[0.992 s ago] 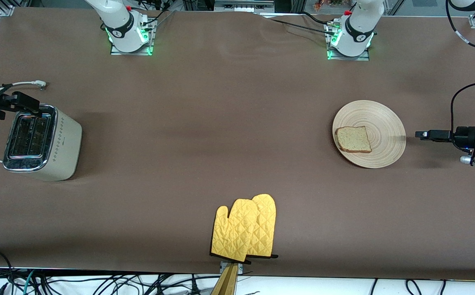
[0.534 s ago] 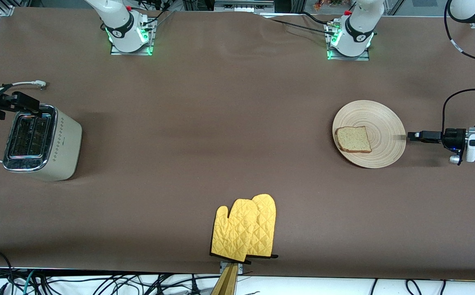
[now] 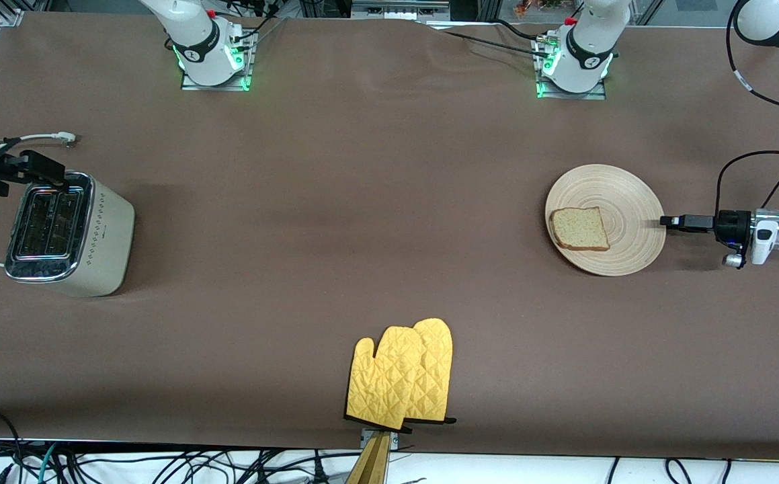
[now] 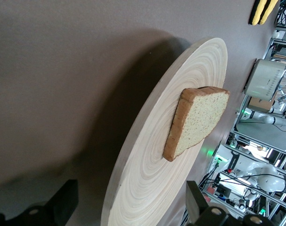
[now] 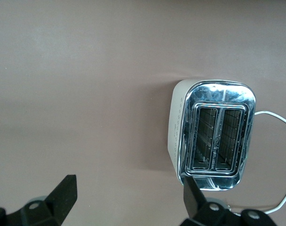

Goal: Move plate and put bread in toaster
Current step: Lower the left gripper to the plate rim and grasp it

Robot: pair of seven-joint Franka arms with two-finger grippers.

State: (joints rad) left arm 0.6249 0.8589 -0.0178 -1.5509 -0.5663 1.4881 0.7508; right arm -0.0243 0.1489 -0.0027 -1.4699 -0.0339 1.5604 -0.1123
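Sliding in low from the left arm's end of the table, the left gripper (image 3: 666,221) now reaches the plate (image 3: 631,195) rim with fingers spread to straddle it, the bread (image 3: 579,228) lying on the plate, while the right gripper (image 5: 126,200) waits spread above the toaster (image 3: 66,232).

Brown cloth (image 3: 376,202) covers my table; black cables (image 3: 160,467) along its near edge, metal framing (image 3: 389,8), maybe racks, past the bases.
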